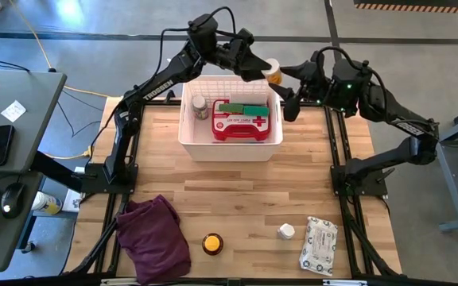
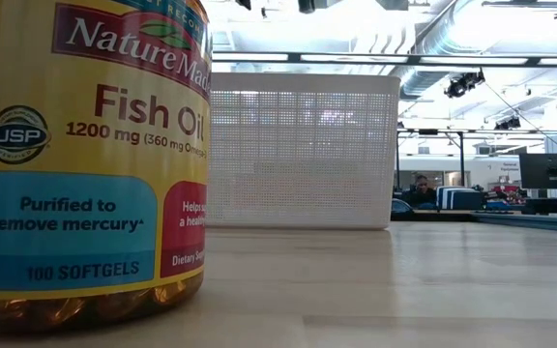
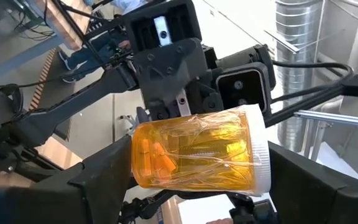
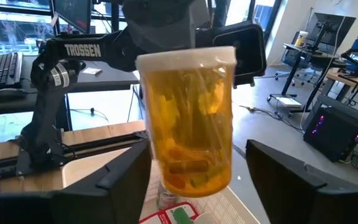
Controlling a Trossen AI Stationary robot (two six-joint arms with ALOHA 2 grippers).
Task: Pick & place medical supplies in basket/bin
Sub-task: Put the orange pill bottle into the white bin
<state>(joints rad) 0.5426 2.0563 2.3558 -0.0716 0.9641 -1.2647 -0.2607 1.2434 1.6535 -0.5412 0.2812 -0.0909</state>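
An amber bottle [image 1: 273,71] with a white cap hangs in the air over the far right corner of the white basket [image 1: 188,135]. My left gripper [image 1: 265,70] is shut on the bottle [image 3: 191,155]. My right gripper [image 1: 285,86] is closing. Its fingers stand on either side of the bottle's body [image 4: 188,118], and a gap shows beside one finger [image 4: 272,174]. In the basket lie a red first-aid case [image 1: 241,125], a green roll [image 1: 245,110] and a small bottle [image 1: 199,107]. My left gripper pinches the amber bottle end to end between its two fingers, one on the base [image 3: 137,163], the other on the white cap [image 3: 261,149]. The fingers reach in level from the table's left. The bottle stands upright, cap up, lifted clear of the basket.
On the table's near part lie a dark purple cloth [image 1: 153,238], a fish oil bottle [image 1: 211,243] that fills the low view's left [image 2: 85,155], a small white bottle [image 1: 285,231] and a wipes pack [image 1: 318,245]. A desk with a keyboard stands left of the table.
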